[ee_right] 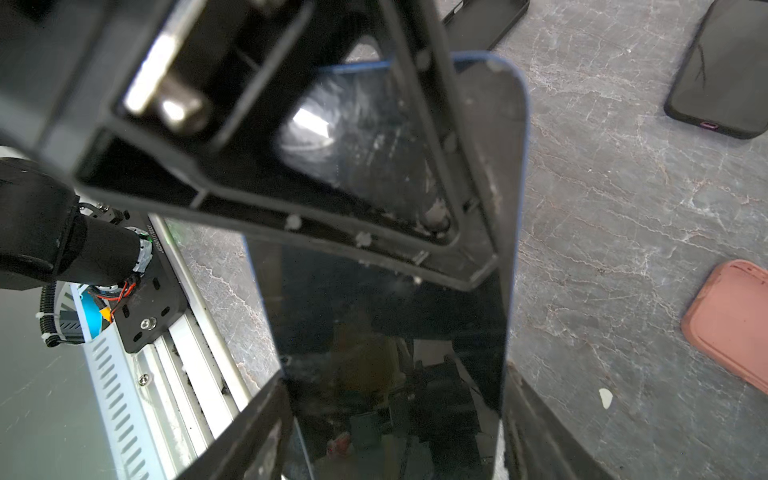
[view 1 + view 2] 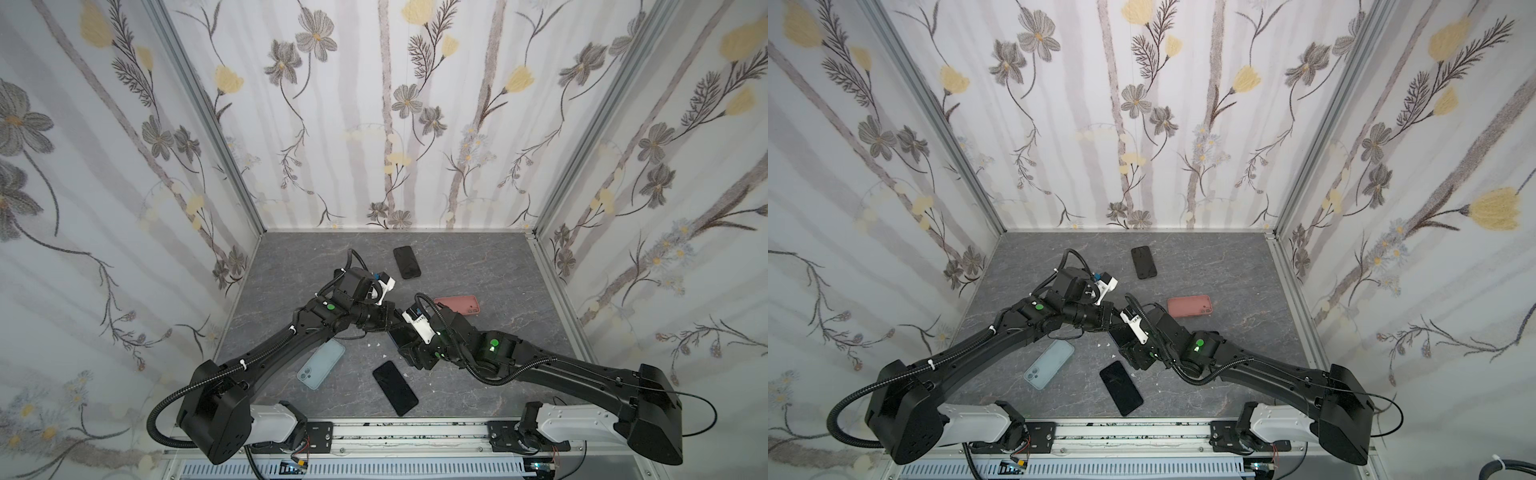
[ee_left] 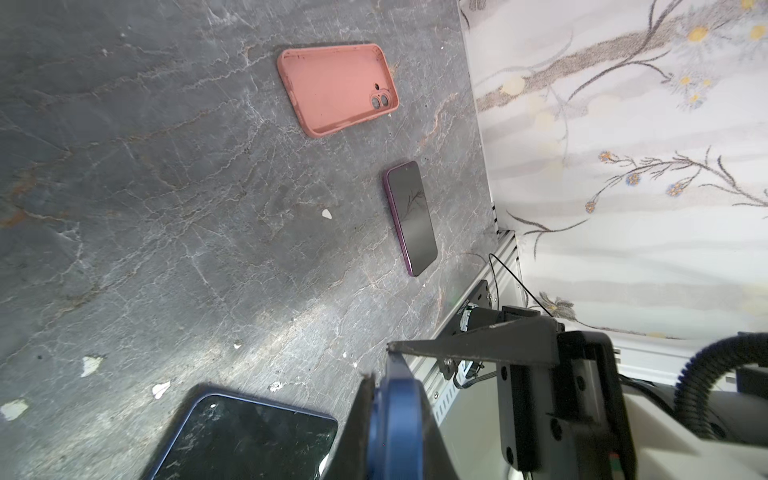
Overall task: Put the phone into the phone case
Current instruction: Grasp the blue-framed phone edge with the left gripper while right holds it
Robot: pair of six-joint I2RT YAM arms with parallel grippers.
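Blue phone [image 1: 395,311] looks lifted clear of the worktop [image 2: 478,266] near its centre, shared by both arms. Right end effector [image 1: 395,415] spans the phone's width at one short end, jaws fairly wide, gripping it. Left end effector [image 3: 377,362] is pinched narrow on the phone's edge at the other end. The long axis runs straight out from the right end effector toward the left one. Light blue case [image 2: 321,364] lies toward the front-left corner, left end effector nearer. Pink case [image 2: 457,305] sits right of centre, inside up. Probably a regrip before seating; which case is the target is a guess.
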